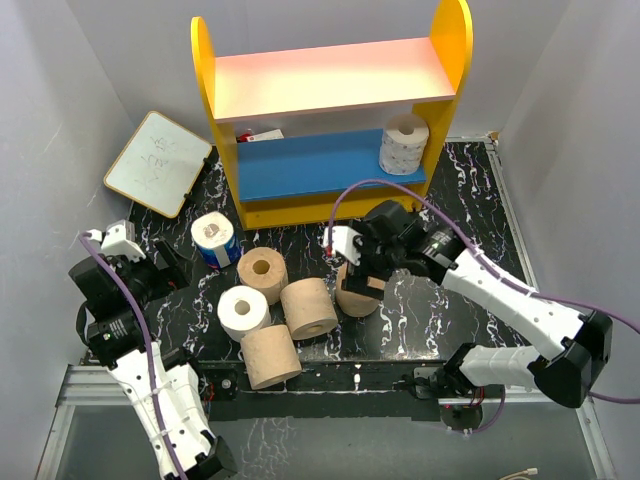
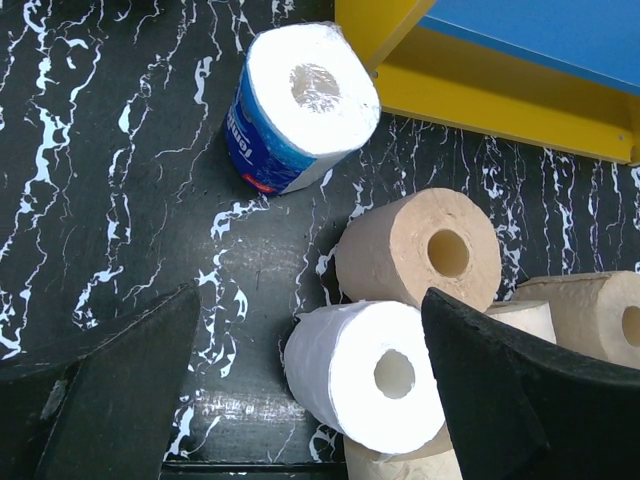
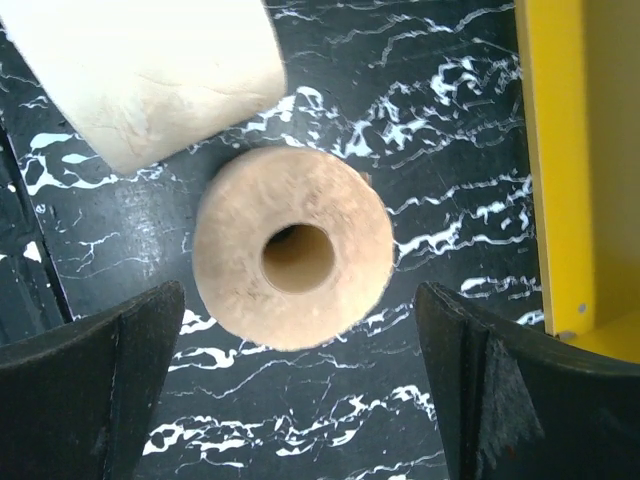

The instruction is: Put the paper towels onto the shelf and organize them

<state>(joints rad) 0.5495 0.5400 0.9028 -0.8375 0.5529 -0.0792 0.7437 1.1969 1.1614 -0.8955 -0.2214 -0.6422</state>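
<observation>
tan roll under right gripper (image 3: 292,262): stands on end on the table, core up, near-right of the shelf's front edge, at the right end of the roll cluster
right gripper (image 3: 297,330): above that roll, fingers (image 3: 100,390) spread wide, one on each side of it; wrist view shows dark table between each finger and the roll, nothing gripped
other tan rolls: three to the left of it. One (image 1: 262,272) far-left in the cluster, one (image 1: 309,307) in the middle, one (image 1: 270,357) nearest the table's near edge
white roll (image 1: 243,312): on the table, touching the tan rolls on its far and near sides
blue-wrapped roll (image 1: 215,240): on the table, far-left of the cluster, just beside the shelf's left near corner, apart from the other rolls
white roll on shelf (image 1: 404,145): upright on the blue lower board, at its right end by the yellow side panel
shelf (image 1: 330,80): at the far side of the table; pink upper board bare; small red and white item (image 1: 258,134) at the far left of the blue board, too small to identify
left gripper (image 2: 310,300): at the left of the table, fingers apart, holding nothing; its camera looks over the white roll and the blue-wrapped roll
whiteboard (image 1: 158,162): propped up at a slant, left of the shelf
table (image 1: 470,200): black with white marbling
</observation>
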